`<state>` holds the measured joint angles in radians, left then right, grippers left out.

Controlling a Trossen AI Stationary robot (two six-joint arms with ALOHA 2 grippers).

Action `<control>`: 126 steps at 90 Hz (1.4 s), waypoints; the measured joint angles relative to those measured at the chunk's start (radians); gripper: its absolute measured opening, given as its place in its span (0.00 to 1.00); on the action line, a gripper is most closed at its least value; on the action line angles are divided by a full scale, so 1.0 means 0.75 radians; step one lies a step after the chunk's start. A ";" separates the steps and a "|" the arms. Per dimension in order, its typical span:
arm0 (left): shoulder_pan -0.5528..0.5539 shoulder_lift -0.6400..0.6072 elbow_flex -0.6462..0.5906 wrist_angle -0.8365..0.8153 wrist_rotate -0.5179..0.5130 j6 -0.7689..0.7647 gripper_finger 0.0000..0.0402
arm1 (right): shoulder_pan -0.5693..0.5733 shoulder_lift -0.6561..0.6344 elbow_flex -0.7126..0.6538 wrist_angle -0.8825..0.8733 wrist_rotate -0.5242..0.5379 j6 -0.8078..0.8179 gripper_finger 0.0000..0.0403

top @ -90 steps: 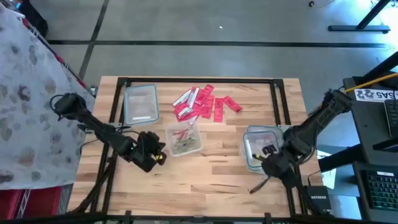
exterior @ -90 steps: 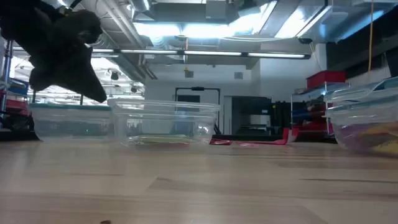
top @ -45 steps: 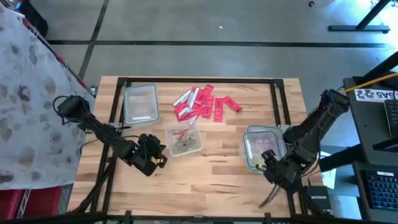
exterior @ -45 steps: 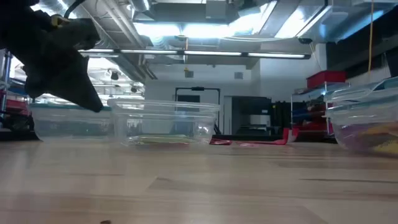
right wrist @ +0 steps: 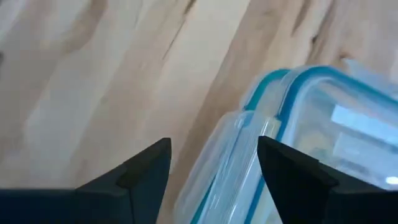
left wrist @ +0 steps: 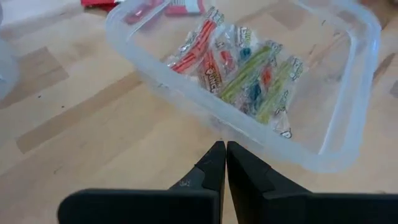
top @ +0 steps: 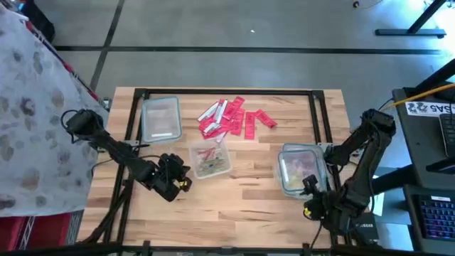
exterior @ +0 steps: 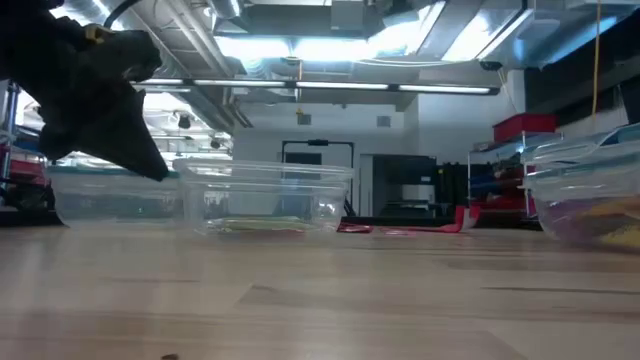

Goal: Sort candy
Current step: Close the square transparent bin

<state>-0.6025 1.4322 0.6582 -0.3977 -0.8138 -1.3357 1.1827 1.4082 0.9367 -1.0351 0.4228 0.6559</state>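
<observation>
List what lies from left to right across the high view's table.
Left end effector → middle tub → loose candy → right tub → right end effector

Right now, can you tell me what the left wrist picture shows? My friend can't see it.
The left gripper is shut, its two dark fingers pressed together, pointing at a clear tub on the wooden table. Inside the tub lie a few wrapped candies, red and yellow-green.
</observation>
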 joint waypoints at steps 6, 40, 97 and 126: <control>0.000 0.000 0.000 -0.001 -0.003 0.000 0.00 | 0.005 0.047 0.000 -0.019 0.027 0.006 0.56; 0.000 -0.001 0.000 0.009 -0.008 -0.001 0.00 | 0.002 0.140 0.017 -0.131 0.060 0.272 0.56; 0.000 -0.001 0.001 0.029 -0.013 0.012 0.00 | -0.125 0.138 0.103 -0.288 0.367 0.453 0.56; 0.000 -0.001 0.001 0.028 -0.013 0.015 0.00 | -0.351 -0.005 0.030 -0.143 0.197 0.160 0.54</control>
<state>-0.6025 1.4319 0.6586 -0.3763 -0.8238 -1.3243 0.9194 1.4047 0.9594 -1.1427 0.5704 0.7756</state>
